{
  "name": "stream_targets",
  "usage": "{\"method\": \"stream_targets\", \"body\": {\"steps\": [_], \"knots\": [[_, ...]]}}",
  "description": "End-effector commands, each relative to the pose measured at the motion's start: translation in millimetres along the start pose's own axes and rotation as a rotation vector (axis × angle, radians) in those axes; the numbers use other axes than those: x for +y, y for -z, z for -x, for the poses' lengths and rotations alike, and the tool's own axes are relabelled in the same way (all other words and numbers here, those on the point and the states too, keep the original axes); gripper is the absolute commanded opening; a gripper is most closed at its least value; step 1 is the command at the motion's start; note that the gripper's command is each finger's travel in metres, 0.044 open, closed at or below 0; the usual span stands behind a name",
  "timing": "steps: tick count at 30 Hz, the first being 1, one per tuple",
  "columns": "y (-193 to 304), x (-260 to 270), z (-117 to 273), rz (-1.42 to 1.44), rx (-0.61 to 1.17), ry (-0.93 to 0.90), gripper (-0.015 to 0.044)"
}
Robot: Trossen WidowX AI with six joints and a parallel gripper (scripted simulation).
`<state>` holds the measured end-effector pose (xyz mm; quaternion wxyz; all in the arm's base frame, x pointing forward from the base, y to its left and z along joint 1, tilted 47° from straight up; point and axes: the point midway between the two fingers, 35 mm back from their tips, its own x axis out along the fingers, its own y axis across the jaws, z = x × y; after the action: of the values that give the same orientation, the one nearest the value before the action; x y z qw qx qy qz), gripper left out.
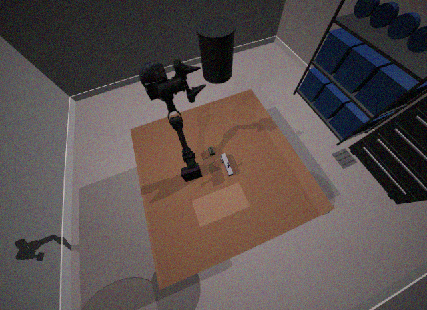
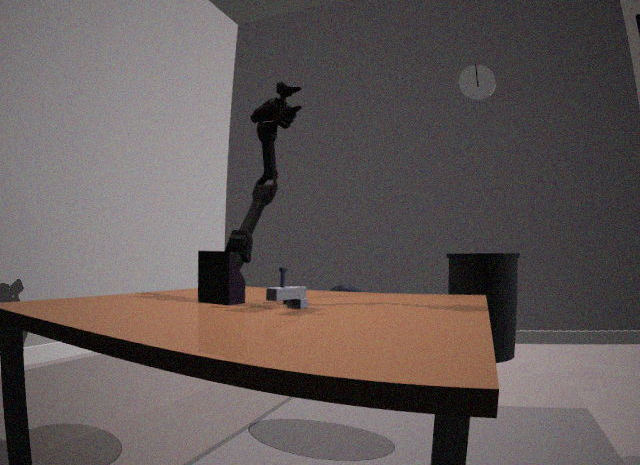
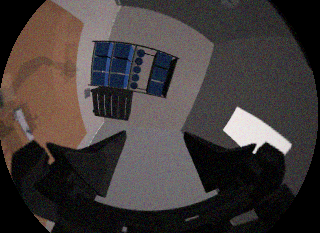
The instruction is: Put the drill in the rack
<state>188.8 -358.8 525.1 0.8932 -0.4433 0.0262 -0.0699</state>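
Observation:
My gripper is open and empty, high above the table, its fingers pointing sideways. A pale grey bar-shaped fixture stands on the table beside the arm's base. A slim dark blue-grey peg with a wider head stands upright from it; I cannot tell whether this is the key or the drill. A smaller grey block shows below one end of the bar. A small dark green object lies near the fixture. I cannot tell which part is the rack.
The wooden table carries the arm's black base. A tall black bin stands on the floor past the table. Shelves with blue boxes stand beyond the table by the wall.

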Motion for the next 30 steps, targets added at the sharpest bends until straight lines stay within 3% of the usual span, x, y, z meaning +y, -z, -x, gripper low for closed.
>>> {"method": "stream_targets", "body": {"steps": [1, 12, 15, 22, 30], "knots": [[0, 0, 0, 0.000, 0.000, 0.000, 0.0374], [2, 5, -5, -0.019, 0.042, 0.021, 0.0085], [33, 28, -28, -0.155, 0.067, -0.023, 0.0006], [94, 104, -81, -0.451, 0.147, -0.171, 0.0000], [138, 228, -128, -0.760, 0.302, -0.419, 0.0000]]}}
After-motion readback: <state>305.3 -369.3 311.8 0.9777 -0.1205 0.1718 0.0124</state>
